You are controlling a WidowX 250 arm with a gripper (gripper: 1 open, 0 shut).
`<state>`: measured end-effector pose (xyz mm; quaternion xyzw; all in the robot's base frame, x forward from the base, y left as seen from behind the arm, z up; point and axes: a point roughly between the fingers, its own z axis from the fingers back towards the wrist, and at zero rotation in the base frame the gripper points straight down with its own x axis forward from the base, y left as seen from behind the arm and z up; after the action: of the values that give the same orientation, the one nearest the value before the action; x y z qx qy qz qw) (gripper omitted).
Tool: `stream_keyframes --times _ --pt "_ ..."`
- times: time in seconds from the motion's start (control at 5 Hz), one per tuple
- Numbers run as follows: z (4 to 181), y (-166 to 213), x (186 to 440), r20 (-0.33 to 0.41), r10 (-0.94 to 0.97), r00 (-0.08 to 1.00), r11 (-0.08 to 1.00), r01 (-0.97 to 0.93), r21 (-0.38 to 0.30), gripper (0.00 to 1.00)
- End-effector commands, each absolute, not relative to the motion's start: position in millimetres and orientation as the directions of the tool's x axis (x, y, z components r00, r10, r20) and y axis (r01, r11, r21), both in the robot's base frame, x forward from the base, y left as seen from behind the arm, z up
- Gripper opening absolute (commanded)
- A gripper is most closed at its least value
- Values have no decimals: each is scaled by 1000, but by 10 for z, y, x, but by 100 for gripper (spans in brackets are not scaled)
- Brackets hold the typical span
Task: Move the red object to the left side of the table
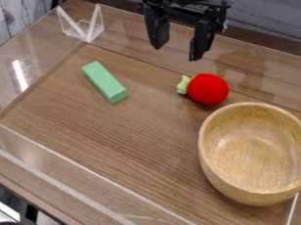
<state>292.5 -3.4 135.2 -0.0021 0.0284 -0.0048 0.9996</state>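
Note:
The red object (209,88), a small round toy fruit with a green leafy tip on its left, lies on the wood-grain table (116,137) right of centre. My black gripper (179,41) hangs above and behind it, pointing down, a little to the fruit's left. Its fingers (152,34) stand apart and open, with nothing between them. The gripper does not touch the fruit.
A green rectangular block (105,81) lies left of centre. A large wooden bowl (258,152) sits at the front right, close to the fruit. Low clear acrylic walls (68,195) edge the tabletop, with a clear folded piece (81,27) at the back left.

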Motion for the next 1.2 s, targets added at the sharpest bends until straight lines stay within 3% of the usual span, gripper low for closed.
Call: stream_keyframes --times 0.0,0.6,0.8,1.0 --pt "1246 -115 2945 -88 40 995 999 -41 -12 100" --pt "759 -132 3332 -73 363 929 929 -367 -55 100" --pt "663 -51 3430 -61 451 890 888 -454 -66 100" --pt "705 -3 3476 -52 508 860 856 -511 -74 100"
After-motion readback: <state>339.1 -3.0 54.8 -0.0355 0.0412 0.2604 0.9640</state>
